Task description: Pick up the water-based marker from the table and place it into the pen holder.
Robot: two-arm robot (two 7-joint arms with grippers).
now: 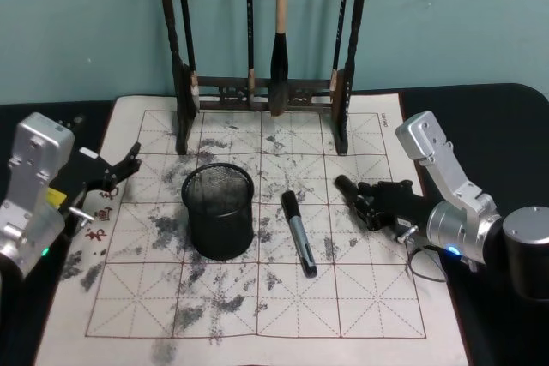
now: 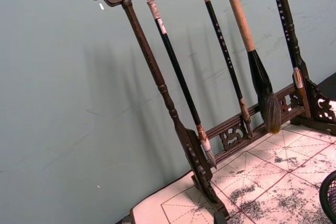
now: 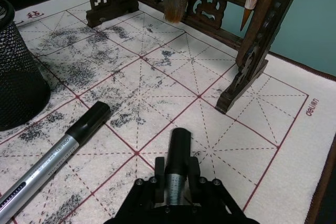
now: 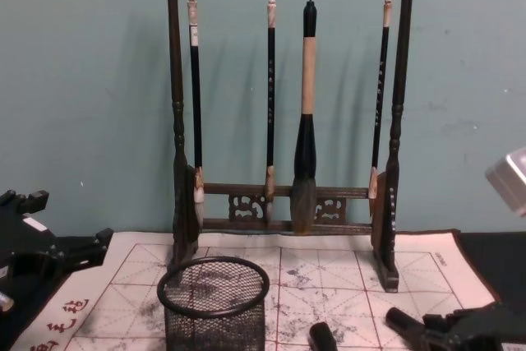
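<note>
We see the pen holder (image 1: 219, 212) upright. The right gripper (image 1: 353, 196) holds another marker to its right, and the left gripper (image 1: 122, 166) is parked to its left. The marker (image 1: 299, 233) lies between pen holder and right gripper, so an off-centre pinch could roll it.

Teal wall (image 1: 86, 23) bg, blk tabletop (image 1: 515, 105)

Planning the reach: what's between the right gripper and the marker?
Only ink-stained mat, per head view, separates right gripper and marker; left gripper idles at mat's left edge.
</note>
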